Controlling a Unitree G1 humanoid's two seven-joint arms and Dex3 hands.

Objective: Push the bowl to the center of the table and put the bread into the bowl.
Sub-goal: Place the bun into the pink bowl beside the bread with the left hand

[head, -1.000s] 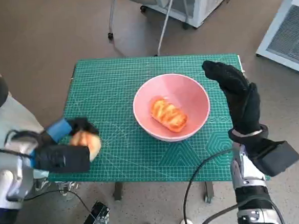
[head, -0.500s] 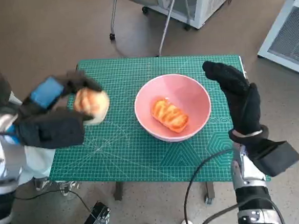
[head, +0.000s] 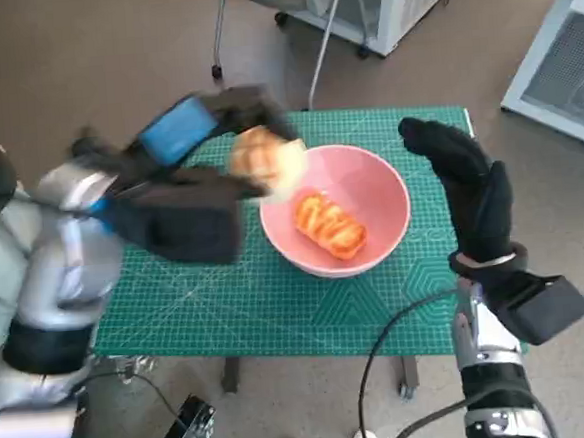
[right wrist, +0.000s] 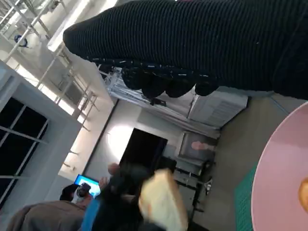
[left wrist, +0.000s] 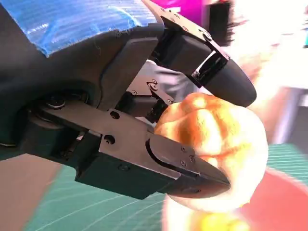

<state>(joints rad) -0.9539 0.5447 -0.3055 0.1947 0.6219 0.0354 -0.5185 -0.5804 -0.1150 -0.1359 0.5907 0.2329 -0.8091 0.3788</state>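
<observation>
Gripping a bread roll (head: 266, 161), blurred left hand (head: 198, 135), perhaps over bowl (head: 385, 234) rim, right hand (head: 465, 189) spread empty

Head view: even, soft daylight, faint shadow under the bowl (head: 336, 212) on the tabletop (head: 227, 294); left hand (head: 194, 176) motion-blurred, straight edges barely bowed by the wide lens. Left wrist view: background overexposed and smeared, bread (left wrist: 216, 149) glaring. Right wrist view: mostly sharp, moving bread and left hand blurred, bright ceiling lights.
</observation>
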